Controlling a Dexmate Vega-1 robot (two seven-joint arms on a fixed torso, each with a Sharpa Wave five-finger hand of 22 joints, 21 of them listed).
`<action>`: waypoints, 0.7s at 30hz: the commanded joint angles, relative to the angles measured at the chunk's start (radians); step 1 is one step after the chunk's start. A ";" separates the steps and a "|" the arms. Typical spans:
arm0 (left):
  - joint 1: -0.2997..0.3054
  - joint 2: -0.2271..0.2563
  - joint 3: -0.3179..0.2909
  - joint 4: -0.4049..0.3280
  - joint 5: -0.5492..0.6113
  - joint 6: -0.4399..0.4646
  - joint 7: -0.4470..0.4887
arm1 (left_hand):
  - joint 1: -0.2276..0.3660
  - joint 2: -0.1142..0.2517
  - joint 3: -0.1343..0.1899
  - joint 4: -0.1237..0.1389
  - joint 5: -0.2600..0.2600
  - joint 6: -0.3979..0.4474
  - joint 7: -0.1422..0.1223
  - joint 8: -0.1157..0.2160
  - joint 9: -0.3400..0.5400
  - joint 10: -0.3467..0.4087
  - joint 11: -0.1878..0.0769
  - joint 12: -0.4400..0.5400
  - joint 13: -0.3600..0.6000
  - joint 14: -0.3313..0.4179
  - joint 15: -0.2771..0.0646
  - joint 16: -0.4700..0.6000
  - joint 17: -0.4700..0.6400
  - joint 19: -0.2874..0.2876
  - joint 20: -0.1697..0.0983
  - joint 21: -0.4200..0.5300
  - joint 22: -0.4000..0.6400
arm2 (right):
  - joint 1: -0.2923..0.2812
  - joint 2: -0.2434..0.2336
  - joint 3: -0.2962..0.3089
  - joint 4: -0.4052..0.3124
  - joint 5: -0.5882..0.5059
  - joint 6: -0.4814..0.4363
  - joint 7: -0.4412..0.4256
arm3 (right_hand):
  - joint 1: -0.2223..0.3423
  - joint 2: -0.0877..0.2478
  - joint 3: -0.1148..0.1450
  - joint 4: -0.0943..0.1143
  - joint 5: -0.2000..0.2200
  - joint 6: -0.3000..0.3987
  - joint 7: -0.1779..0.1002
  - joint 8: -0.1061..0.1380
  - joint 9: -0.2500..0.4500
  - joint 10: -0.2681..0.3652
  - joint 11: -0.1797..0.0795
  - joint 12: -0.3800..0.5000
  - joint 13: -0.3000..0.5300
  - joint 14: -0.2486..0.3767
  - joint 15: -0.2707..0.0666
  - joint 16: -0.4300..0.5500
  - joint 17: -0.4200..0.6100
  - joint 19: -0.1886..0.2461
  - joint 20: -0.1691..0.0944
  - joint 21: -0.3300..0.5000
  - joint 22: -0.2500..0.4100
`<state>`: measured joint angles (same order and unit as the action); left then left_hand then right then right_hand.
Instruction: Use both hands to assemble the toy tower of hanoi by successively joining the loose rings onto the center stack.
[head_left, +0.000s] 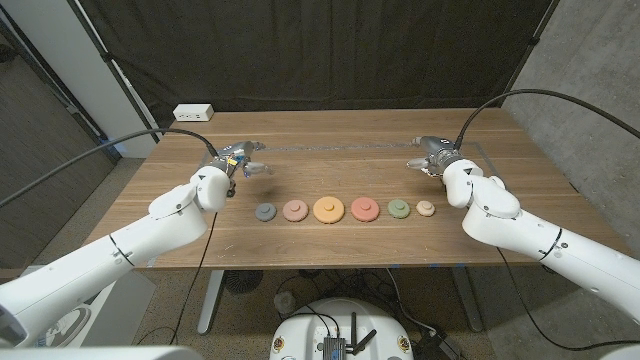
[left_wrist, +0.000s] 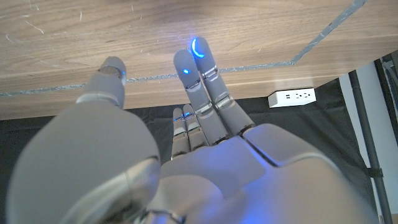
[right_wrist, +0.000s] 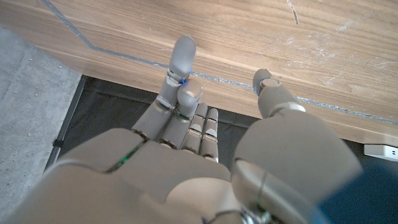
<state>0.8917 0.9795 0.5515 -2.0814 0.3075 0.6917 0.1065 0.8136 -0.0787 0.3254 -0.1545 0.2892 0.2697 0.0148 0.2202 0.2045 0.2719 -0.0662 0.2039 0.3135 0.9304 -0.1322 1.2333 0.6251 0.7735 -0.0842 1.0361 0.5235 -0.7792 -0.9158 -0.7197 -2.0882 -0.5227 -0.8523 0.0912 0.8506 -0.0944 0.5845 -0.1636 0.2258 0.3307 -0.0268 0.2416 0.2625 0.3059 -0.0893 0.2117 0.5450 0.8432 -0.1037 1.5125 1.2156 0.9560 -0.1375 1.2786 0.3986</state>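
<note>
- Your six rings lie in one row across the wooden table (head_left: 330, 135), the row's long axis running side to side in front of you: grey ring (head_left: 265, 212), pink ring (head_left: 295, 210), orange ring (head_left: 328, 209), red ring (head_left: 364, 209), green ring (head_left: 399, 209), and the small cream ring (head_left: 426, 208).
- None is stacked yet; each sits just beside its neighbour, so the job looks to be at its very start.
- The orange ring is the largest and sits mid-row; I judge it to be the base the others should go onto.
- Your left hand (head_left: 240, 160) hangs over the table on the far side of the row, beyond the grey end. It holds nothing; its fingers (left_wrist: 194, 65) are extended and lie close side by side, the thumb set apart.
- Your right hand (head_left: 432, 155) mirrors it beyond the cream end, also empty, its fingers (right_wrist: 181, 68) partly curled and apart from the thumb.
- The rings lie nearer to you than either hand, so each hand must draw back toward you and inward.
- The red ring looks next in size and is closer to your right hand, though the green and cream rings lie between.
</note>
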 joint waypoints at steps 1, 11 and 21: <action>0.014 0.021 -0.005 -0.024 -0.031 0.030 -0.003 | 0.001 0.011 -0.005 -0.001 0.007 0.020 0.002 0.005 0.003 0.025 -0.001 0.013 0.001 0.006 -0.086 0.012 0.005 0.013 -0.110 0.009 -0.001 | 0.027 -0.018 -0.023 -0.013 0.025 -0.015 0.031 | -0.001 0.010 0.000 0.003 0.007 0.008 0.000 0.003 0.005 0.010 -0.003 0.004 0.004 -0.001 -0.109 0.007 0.006 0.005 -0.077 0.010 0.001; 0.017 0.037 0.001 -0.034 -0.041 0.042 -0.006 | 0.010 0.017 -0.004 -0.005 0.011 0.024 -0.001 0.005 0.002 0.029 0.001 0.012 0.000 0.009 -0.087 0.018 0.003 0.015 -0.113 0.016 -0.005 | 0.011 -0.035 -0.024 -0.029 0.036 -0.018 0.020 | -0.001 0.012 -0.002 0.003 0.008 0.001 -0.001 0.001 0.005 0.014 -0.006 0.005 0.006 0.003 -0.109 0.013 0.010 0.003 -0.078 0.013 -0.003; 0.035 0.040 -0.011 -0.025 -0.070 0.015 0.017 | 0.022 0.022 -0.002 -0.009 0.015 0.026 0.000 0.004 0.002 0.031 0.000 0.011 -0.001 0.005 -0.087 0.019 -0.003 0.010 -0.107 0.021 -0.008 | -0.019 -0.061 -0.020 -0.069 0.041 -0.029 0.009 | 0.001 0.013 -0.004 0.001 0.010 0.013 -0.013 0.005 0.004 0.029 -0.015 0.010 0.009 0.004 -0.109 0.019 0.013 0.004 -0.078 0.018 -0.008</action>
<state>0.9092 1.0134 0.5527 -2.1096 0.2669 0.7283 0.0996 0.8267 -0.0575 0.3213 -0.1559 0.3003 0.2856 0.0128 0.2202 0.2046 0.2931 -0.0664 0.2119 0.3108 0.9305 -0.1322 1.2468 0.6219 0.7812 -0.0839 1.0473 0.5142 -0.7706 -0.9500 -0.7409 -2.1191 -0.4883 -0.8693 0.1106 0.8424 -0.0864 0.5834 -0.1625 0.2295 0.3385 -0.0346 0.2417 0.2624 0.3208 -0.1043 0.2119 0.5496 0.8434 -0.1038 1.5207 1.2247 0.9561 -0.1375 1.2909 0.3894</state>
